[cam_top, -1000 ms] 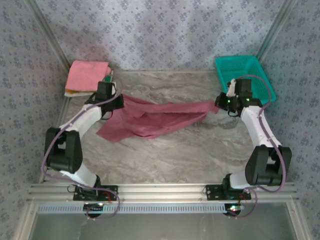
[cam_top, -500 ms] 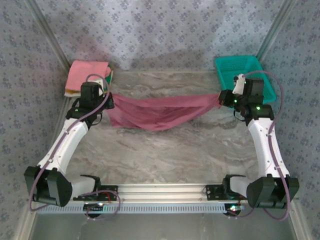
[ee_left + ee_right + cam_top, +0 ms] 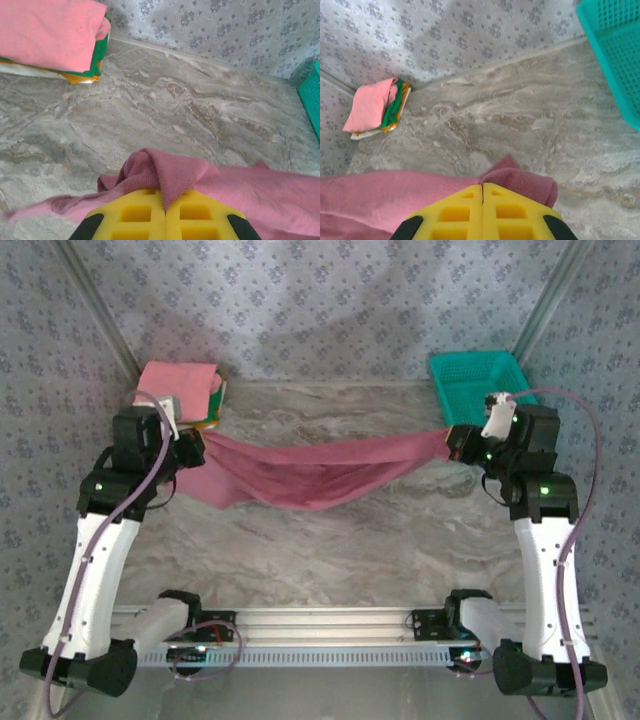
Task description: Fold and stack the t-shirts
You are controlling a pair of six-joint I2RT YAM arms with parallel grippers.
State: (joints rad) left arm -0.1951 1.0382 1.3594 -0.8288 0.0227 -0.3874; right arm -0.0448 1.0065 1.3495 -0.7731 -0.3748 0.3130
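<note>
The left claw (image 3: 194, 452) and right claw (image 3: 453, 440) are each pinching the maroon t-shirt (image 3: 310, 468), which is sagging from 9 to 3 o'clock over the surface (image 3: 340, 550); lowering both evenly should lay it flat.

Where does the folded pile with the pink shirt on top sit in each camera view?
Top external: the folded pile lies upper left, by the back wall.
Left wrist: top left corner.
Right wrist: left of middle, against the wall.
Shared landmark: the teal basket, on the right side in every view.
</note>
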